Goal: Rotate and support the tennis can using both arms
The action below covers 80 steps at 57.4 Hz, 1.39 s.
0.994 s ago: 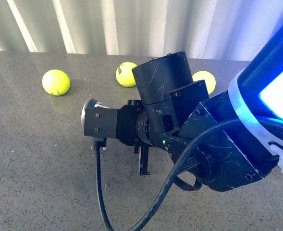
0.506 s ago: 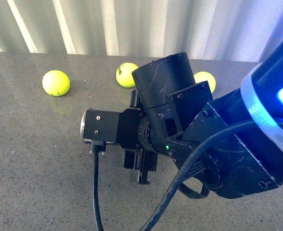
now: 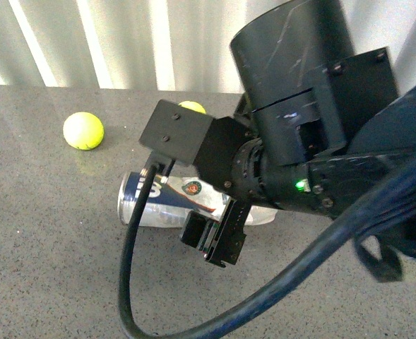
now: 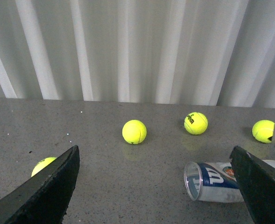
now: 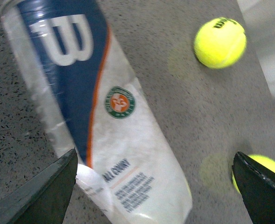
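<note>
Right gripper [image 5: 153, 161] is hovering open over the toppled tennis can [image 5: 104, 121]; left gripper [image 4: 154, 153], also released, is hanging apart; withdrawal seems next.

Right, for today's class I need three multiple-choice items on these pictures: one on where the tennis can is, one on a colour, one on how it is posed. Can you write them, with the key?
1. In the front view, where does the tennis can lie relative to the tennis balls?
A. nearer the robot
B. farther from the robot
C. on top of them

2. What colour is the stripe on the can?
A. green
B. orange
C. yellow

3. How is the can posed?
A. upright on the table
B. lifted off the table
C. lying on its side on the table

Key:
1. A: the front view shows it in front of the balls.
2. B: the right wrist view shows an orange line between the navy and white areas.
3. C: its long side rests on the table.
</note>
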Motion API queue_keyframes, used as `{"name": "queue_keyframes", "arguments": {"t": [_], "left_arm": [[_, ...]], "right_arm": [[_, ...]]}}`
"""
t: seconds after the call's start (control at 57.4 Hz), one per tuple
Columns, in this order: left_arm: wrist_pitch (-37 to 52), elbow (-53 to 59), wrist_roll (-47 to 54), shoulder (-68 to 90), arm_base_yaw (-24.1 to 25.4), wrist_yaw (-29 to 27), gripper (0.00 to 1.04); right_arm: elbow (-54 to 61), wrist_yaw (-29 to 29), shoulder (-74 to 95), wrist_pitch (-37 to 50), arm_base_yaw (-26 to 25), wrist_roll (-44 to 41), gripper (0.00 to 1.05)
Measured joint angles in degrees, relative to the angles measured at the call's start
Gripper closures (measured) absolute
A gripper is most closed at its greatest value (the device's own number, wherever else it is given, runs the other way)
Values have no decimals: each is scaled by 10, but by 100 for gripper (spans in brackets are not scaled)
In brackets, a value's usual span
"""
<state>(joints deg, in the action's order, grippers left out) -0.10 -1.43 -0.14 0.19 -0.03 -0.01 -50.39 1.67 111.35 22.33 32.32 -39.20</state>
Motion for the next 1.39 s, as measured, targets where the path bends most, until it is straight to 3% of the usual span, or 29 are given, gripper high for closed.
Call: {"name": "queue_keyframes", "arguments": {"t": [0.157,0.279,0.366,0.418,0.575,0.819,0.854,0.872,0.942,1.046,1.325,1.395], "left_arm": [[0,0,0,0,0,0,7],[0,0,0,0,0,0,7],[0,0,0,0,0,0,7],[0,0,0,0,0,2,7],[0,0,0,0,0,-1,7],[0,0,0,0,0,0,7],[0,0,0,0,0,0,7],[0,0,0,0,0,1,7],[0,0,0,-1,0,-3,7],[0,0,0,-1,0,-2,7],[0,0,0,-1,0,-1,7],[0,0,0,-1,0,0,7]], "right_arm": [[47,48,-89,-5,-69,151,7],[78,174,-184,-23,-198,323,7],[108,218,-282,10,-225,359,7],[127,236,-368,49,-197,350,7],[192,333,-556,140,-44,240,7],[329,532,-647,269,119,89,7],[336,502,-673,214,127,110,12],[338,461,-702,147,125,141,18],[376,377,-805,-19,90,257,34],[416,348,-912,-137,51,337,51],[446,195,-1028,-198,-97,382,99],[454,163,-1041,-205,-129,383,101]]}}
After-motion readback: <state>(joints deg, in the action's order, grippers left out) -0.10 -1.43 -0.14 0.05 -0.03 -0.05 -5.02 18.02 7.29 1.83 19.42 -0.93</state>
